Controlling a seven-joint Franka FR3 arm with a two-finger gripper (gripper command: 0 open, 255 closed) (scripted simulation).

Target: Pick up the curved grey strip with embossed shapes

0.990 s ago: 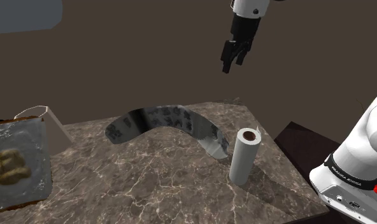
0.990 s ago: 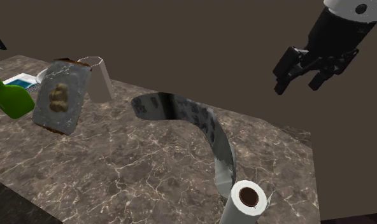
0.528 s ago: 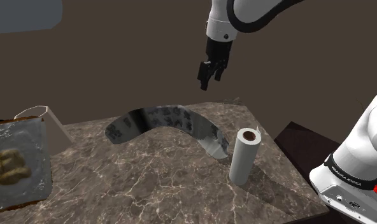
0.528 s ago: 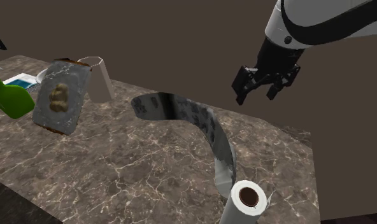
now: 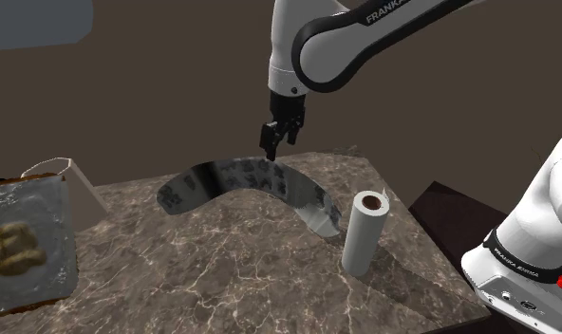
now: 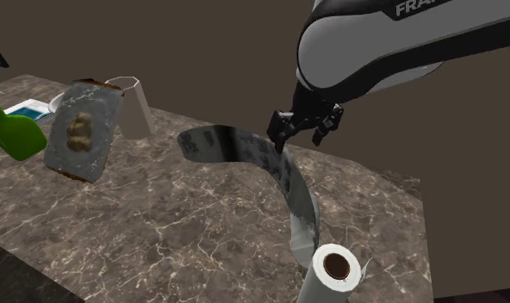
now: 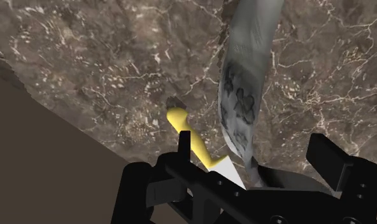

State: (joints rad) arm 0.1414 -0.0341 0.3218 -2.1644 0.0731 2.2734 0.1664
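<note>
**Shoulder view**
- Worktop (image 5: 203, 280): dark brown marble with pale veins.
- Curved grey strip (image 5: 255, 175): stands on its long edge toward the worktop's far side, bowed in an arc. Embossed shapes run along its face. One end points to this view's left; the other ends just beside the paper roll.
- Paper roll (image 5: 365, 232): white, upright, with a brown core.
- Pincer (image 5: 278, 146): black, pointing down, hanging just over the strip's middle stretch. Its fingers are parted and hold nothing.
- Arm (image 5: 336, 43): white with dark joints, reaching in from the upper right.
- Grey slab (image 5: 23, 249): at this view's left edge, with a brownish lumpy figure on its face.
- White container (image 5: 80, 180): behind the slab.

**Second exterior view**
- Strip (image 6: 283, 176): sweeps from mid-worktop round to the roll (image 6: 335, 268) at the lower edge.
- Pincer (image 6: 298, 138): over the strip's upper edge at the bend. Whether it touches the strip cannot be told.
- Slab (image 6: 81, 129): tilted, near this view's left.
- Green bottle (image 6: 12, 136): at the left edge, beside the slab.

**Wrist view**
- Fingers (image 7: 334, 164): set wide apart.
- Strip (image 7: 244, 95): runs away from the pincer between the fingers, touching neither.
- Yellow piece (image 7: 188, 137): curved, white at its near end, just beside the strip. What it is cannot be told.
</note>
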